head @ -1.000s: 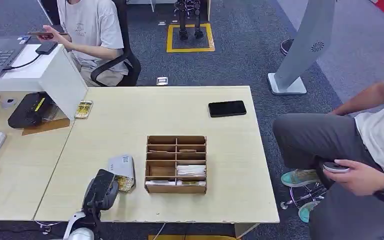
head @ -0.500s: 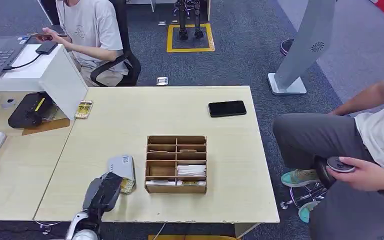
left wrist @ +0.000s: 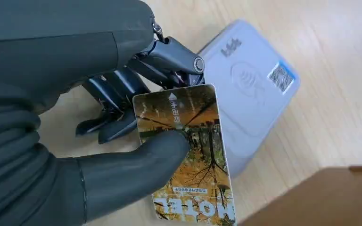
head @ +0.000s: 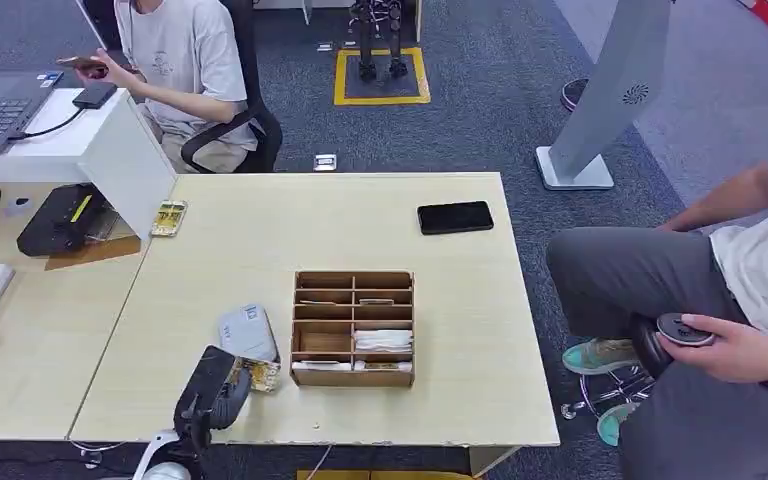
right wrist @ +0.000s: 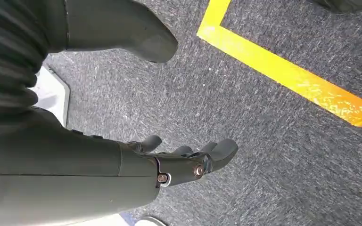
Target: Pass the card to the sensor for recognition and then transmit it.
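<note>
Surface: we log a pale wooden table (head: 360, 230) on blue-grey carpet (head: 480, 120), with a seated person (head: 175, 60) at far left. Near the front-left edge our left hand (head: 215, 385) pinches a printed hotel key card (left wrist: 186, 150) between thumb and fingers, just above the grey card sensor (head: 247, 332). Next, a brown wooden compartment box (head: 352, 328) holding white cards. Black phone (head: 454, 217) beyond. Our right hand (right wrist: 179, 165) hangs over carpet, fingers apart, holding nothing.

Table layout around the wooden organizer (head: 352, 328)

On the table (head: 260, 230), the sensor (head: 247, 332) lies just beside the organizer at its 9 o'clock; the phone (head: 454, 217) sits well apart at 1 o'clock, the left hand (head: 212, 388) near at 8 o'clock.
</note>
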Tool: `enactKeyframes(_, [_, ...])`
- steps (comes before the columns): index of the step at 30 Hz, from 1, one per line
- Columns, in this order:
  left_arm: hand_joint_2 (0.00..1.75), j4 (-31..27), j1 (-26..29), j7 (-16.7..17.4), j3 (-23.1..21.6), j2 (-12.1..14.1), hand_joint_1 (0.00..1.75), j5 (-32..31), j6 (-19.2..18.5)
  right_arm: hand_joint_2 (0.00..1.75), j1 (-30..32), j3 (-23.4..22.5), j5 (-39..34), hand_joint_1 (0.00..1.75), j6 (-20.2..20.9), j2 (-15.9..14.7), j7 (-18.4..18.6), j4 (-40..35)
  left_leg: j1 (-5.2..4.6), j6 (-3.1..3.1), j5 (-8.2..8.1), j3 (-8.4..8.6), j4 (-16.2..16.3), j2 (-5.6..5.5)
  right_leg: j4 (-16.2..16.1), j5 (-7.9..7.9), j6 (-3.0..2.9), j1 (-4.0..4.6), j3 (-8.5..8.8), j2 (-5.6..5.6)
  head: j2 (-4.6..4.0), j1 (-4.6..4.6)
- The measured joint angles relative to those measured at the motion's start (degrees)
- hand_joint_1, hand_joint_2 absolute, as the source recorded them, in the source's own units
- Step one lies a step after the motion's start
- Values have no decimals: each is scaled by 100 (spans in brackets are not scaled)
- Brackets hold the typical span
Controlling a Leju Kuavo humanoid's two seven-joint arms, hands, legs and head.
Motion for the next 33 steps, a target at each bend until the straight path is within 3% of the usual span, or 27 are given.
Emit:
enactKeyframes(3, [175, -63, 16, -35, 68, 13, 175, 325, -15, 175, 1, 11, 0, 0, -7, -2, 0, 0, 0, 0, 0, -2, 0, 0, 0, 0, 0, 0, 0, 0, 0, 0])
enactKeyframes(17, [175, -170, 110, 4, 114, 59, 175, 760, 66, 175, 6, 85, 0, 0, -77, -2, 4, 0, 1, 0, 0, 0, 0, 0, 0, 0, 0, 0, 0, 0, 0, 0])
enactKeyframes(33, [175, -212, 142, 4, 114, 122, 175, 882, 103, 175, 9, 129, 0, 0, -76, -2, 13, 0, 0, 0, 0, 0, 0, 0, 0, 0, 0, 0, -1, 0, 0, 0])
